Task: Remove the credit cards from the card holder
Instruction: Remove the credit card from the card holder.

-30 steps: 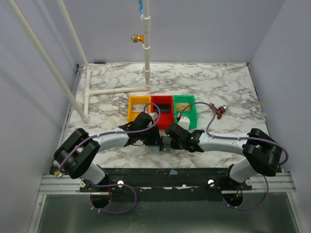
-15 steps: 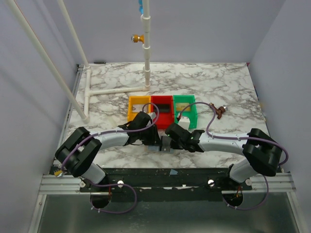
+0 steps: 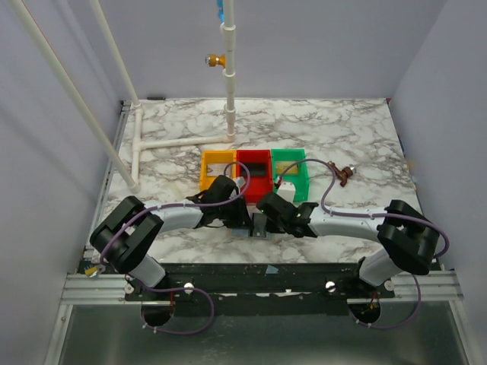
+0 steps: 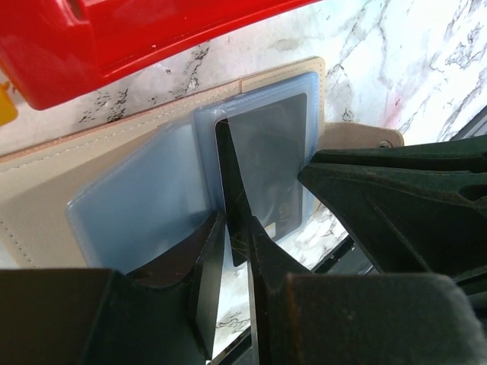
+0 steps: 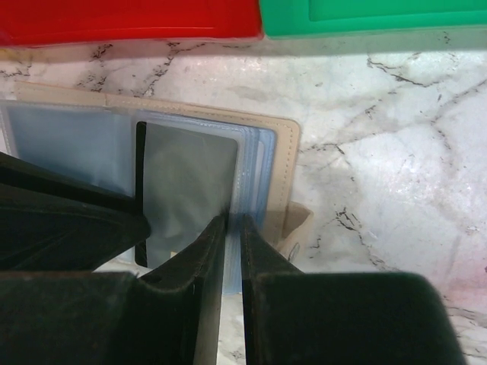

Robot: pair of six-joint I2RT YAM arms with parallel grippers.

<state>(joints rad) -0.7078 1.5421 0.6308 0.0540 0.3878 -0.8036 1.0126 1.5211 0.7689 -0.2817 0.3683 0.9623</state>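
The marble table [image 3: 327, 129] holds the scene; the left arm [image 3: 175, 219] and right arm [image 3: 346, 226] reach in and meet just in front of the red tray [image 3: 253, 169]; the holder [image 4: 38, 205] lies open there, flat on the marble, sleeves up.

The right gripper [image 5: 233, 222] is clamped on the near edges of the stacked sleeves [image 5: 257, 179] on the holder's right half, which reads as an anchor. The left gripper [image 4: 232, 226] is pinched on the near corner of the dark card [image 4: 270, 167]; most of the card sits inside its sleeve, with a black strip bare beside the fold.

The step in hand is probably drawing this card out. To do it well, the left should pull low and flat, straight out of the sleeve's mouth, so the card neither bows nor jams on the seam; the right should hold firm so the holder does not slide along. The pinch is narrow, so a slow pull looks safer than a jerk. Whether film is caught with the card I cannot tell; if so, the sleeve will drag.
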